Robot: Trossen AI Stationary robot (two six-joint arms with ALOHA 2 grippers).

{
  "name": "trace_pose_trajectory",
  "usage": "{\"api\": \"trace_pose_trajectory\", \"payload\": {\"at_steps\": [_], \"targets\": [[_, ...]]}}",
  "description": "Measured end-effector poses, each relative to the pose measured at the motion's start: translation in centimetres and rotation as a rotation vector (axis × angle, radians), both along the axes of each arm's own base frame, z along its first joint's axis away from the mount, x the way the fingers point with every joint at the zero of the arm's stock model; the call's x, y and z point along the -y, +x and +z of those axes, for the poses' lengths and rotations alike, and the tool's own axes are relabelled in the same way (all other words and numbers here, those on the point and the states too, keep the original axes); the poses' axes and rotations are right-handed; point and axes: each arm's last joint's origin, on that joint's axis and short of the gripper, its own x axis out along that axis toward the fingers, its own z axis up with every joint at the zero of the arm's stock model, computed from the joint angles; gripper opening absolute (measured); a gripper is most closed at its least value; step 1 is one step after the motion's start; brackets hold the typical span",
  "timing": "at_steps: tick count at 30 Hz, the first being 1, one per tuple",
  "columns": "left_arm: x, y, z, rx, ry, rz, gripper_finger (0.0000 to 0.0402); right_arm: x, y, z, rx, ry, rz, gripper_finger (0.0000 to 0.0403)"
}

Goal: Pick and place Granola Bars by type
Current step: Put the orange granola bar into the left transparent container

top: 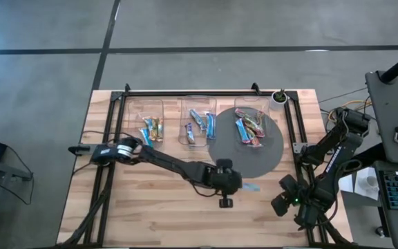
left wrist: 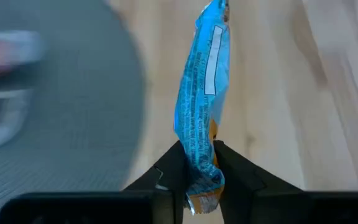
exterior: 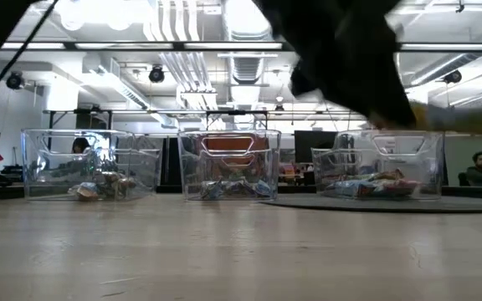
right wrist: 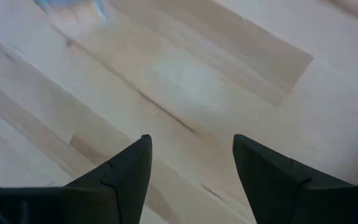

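Note:
My left gripper (left wrist: 199,163) is shut on a bright blue granola bar (left wrist: 202,93), near the grey round mat's near edge (top: 244,166) in the high view, where the bar (top: 251,187) pokes out toward the table's right. My right gripper (right wrist: 191,163) is open above bare wood at the table's right near corner (top: 285,202). Three clear bins stand along the far side: the left one (top: 150,128) holds tan and blue bars, the middle one (top: 200,124) blue bars, the right one (top: 251,127), on the mat, mixed bars. My left gripper pinches the blue bar between its two fingers near one end (left wrist: 201,177), whose crimped tip sticks out behind the fingers. The fingers lie across the bar. The rest of the bar stretches forward past the fingertips, over the wood beside the mat.
A black frame rails the tabletop (top: 206,91). A small white pot with a green plant sits at the far right corner. Bare wood lies along the near half of the table (top: 157,214). People show in the room beyond in the low view (exterior: 480,167).

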Motion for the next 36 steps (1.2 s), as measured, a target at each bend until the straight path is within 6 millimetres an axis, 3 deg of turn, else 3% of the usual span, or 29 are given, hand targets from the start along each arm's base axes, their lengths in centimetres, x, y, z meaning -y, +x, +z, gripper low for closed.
{"api": "trace_pose_trajectory", "payload": {"at_steps": [8, 13, 21, 29, 36], "targets": [[-1.7, -5.6, 7.7, 0.05, 0.05, 0.539, 0.0051, 0.5, 0.2, 0.0, 0.107, -0.087, -0.031, 0.0215], [-3.5, -10.5, 10.3, 0.067, 0.042, 0.826, 0.0051, 0.9, 0.4, 0.1, 0.178, -0.131, -0.06, 0.0215], [-6.3, -19.4, 9.5, 0.134, -0.134, 1.061, 0.005, 1.5, 1.4, 0.1, 0.206, -0.171, -0.068, 0.0215], [-11.1, -29.0, 8.4, 0.258, -0.307, 1.271, 0.005, 2.1, 2.3, 0.2, 0.202, -0.178, -0.111, 0.0215], [-14.6, -33.1, 5.6, 0.191, -0.338, 1.393, 0.005, 3.0, 4.1, 0.2, 0.21, -0.169, -0.161, 0.0215]]}}
